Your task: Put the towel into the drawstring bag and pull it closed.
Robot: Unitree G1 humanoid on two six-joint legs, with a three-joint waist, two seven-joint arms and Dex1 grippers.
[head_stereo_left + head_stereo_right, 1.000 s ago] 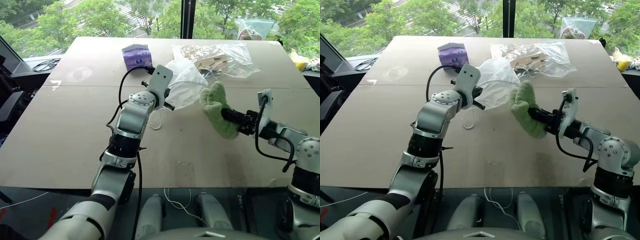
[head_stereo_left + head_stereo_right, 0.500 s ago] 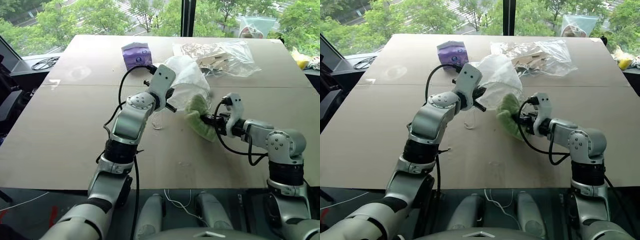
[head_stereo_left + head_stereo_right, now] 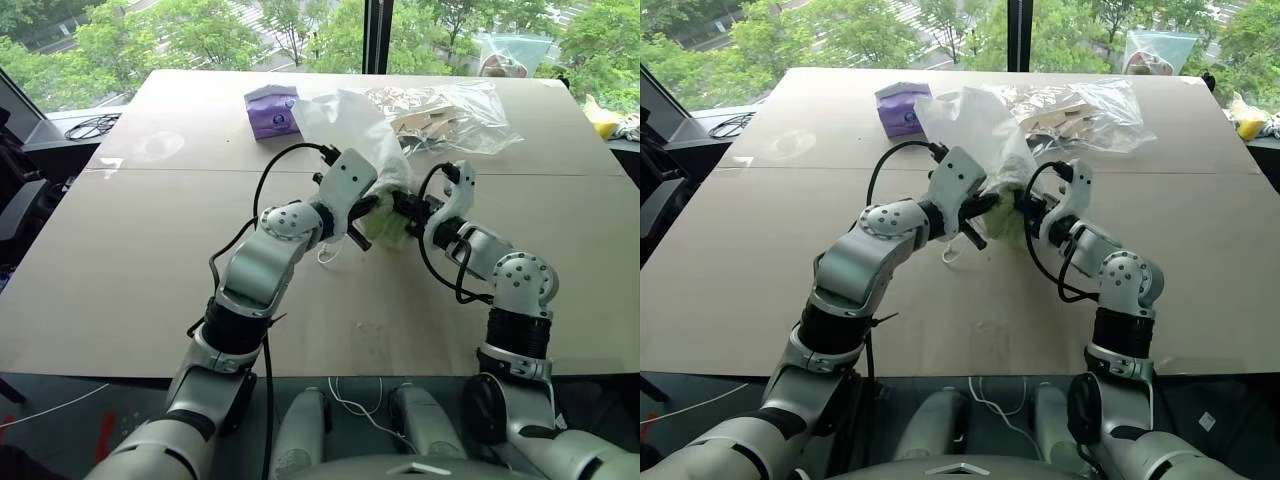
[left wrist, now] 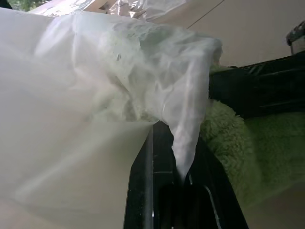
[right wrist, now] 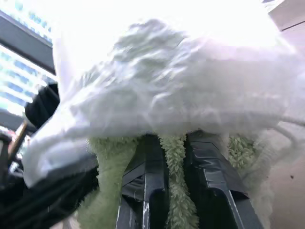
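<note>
The drawstring bag, milky-white thin plastic, is held up over the middle of the table. My left gripper is shut on the film at its mouth; in the left wrist view that film is pinched between the black fingers. A white cord dangles below. The light green fluffy towel is at the bag's mouth, its upper part covered by the film. My right gripper is shut on the towel; in the right wrist view a ribbed strip of towel sits between the fingers, under the bag.
A purple tissue pack lies behind the bag on the left. A larger clear bag with beige pieces lies behind on the right. Another clear bag stands at the table's far edge. Black cables lie off the left edge.
My right gripper has carried the towel left and forward, up to the bag's mouth. My left gripper has pulled the bag back and to the right, and the bag now stands higher.
</note>
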